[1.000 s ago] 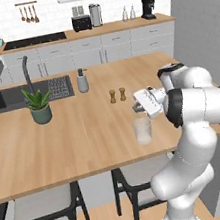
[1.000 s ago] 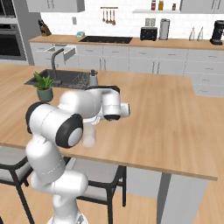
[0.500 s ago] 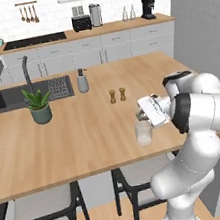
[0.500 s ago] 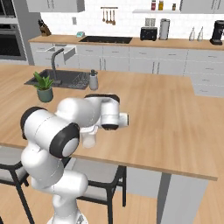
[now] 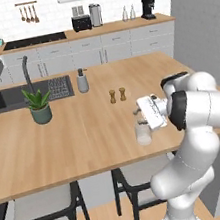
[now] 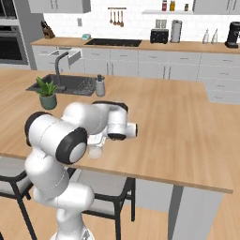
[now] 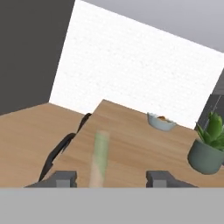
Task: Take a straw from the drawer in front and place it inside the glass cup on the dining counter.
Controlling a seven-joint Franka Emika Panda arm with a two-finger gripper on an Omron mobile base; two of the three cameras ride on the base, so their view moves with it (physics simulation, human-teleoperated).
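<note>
The hand (image 5: 143, 121) hovered over the glass cup (image 5: 143, 133) near the worktop (image 5: 75, 133) edge, fingers parted, the straw (image 7: 99, 160) dropping between them. Release step; next, retreat upward.

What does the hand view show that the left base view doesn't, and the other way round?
Hand view: a blurred, pale greenish stick, probably the straw, standing between the spread fingertips of the hand, and a small bowl far down the counter by the white brick wall. Left base view: the glass cup just below the hand, two brown shakers, the pump bottle and the sink. Both: the potted plant and the light-wood dining counter.
</note>
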